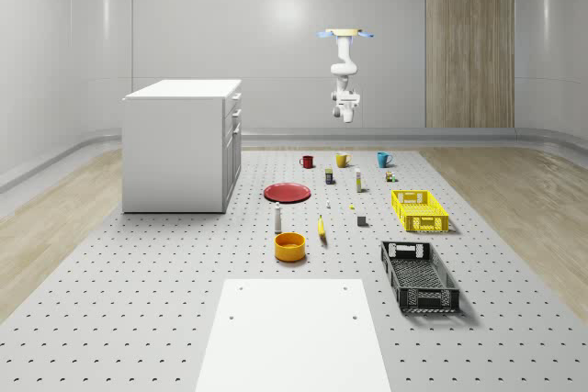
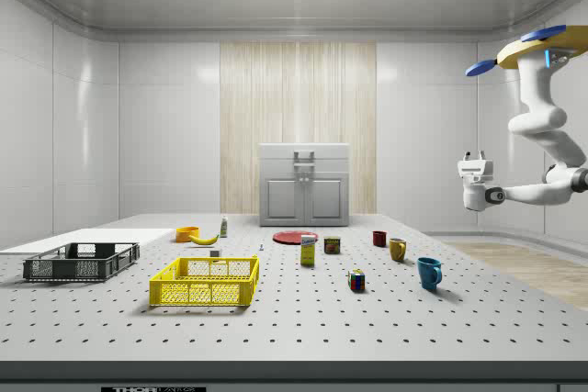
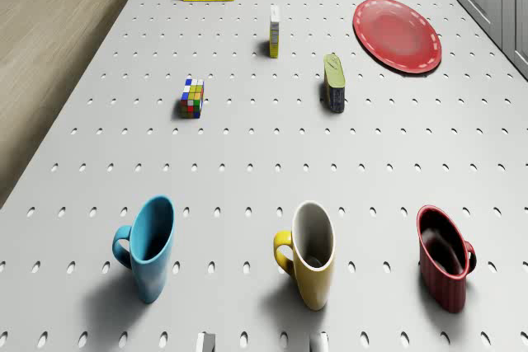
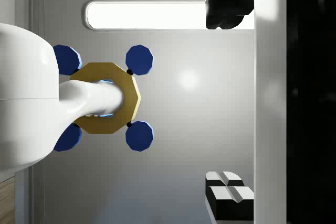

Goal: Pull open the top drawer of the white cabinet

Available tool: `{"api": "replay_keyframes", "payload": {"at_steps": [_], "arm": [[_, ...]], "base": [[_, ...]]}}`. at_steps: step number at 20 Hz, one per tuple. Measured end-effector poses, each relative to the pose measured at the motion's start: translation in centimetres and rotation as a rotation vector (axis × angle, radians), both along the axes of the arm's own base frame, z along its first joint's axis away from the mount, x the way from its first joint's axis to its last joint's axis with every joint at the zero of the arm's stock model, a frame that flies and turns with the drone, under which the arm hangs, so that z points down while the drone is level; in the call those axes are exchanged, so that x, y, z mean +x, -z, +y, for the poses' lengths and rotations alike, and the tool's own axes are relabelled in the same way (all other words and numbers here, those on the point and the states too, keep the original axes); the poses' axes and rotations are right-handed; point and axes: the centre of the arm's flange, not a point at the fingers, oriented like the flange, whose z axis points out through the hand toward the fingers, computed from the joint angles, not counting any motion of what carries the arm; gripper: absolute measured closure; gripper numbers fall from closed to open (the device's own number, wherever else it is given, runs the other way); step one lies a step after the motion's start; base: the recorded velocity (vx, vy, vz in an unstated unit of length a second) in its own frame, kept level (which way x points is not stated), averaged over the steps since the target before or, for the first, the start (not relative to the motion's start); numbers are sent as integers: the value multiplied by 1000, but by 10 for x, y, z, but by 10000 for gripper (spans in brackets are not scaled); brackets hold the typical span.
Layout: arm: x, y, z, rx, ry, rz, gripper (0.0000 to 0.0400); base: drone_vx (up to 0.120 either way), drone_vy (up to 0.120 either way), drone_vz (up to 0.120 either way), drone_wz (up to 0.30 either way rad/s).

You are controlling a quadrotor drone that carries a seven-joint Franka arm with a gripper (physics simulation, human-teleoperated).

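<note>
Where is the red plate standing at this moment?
In the whole-scene view the red plate lies flat on the table, just right of the white cabinet, with the red mug behind it and the orange bowl in front.

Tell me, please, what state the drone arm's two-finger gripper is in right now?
Gripper: cannot be told whether open or closed; it holds nothing, raised in the air far from the white cabinet, as the drone hovers.
</note>
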Motion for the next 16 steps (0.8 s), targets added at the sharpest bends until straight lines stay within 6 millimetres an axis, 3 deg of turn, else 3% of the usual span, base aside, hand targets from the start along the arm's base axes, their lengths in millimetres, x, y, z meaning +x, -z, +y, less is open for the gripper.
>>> {"api": "replay_keyframes", "payload": {"at_steps": [2,5,11,16], "arm": [[-3,-15,0,0,0,-2,50],[-4,-37,0,0,0,-4,74],[-2,-71,0,0,0,-9,90],[-1,-85,0,0,0,-13,94]], "base": [[0,0,0,0],[93,-120,0,0],[120,-120,120,0],[120,-120,120,0]]}}
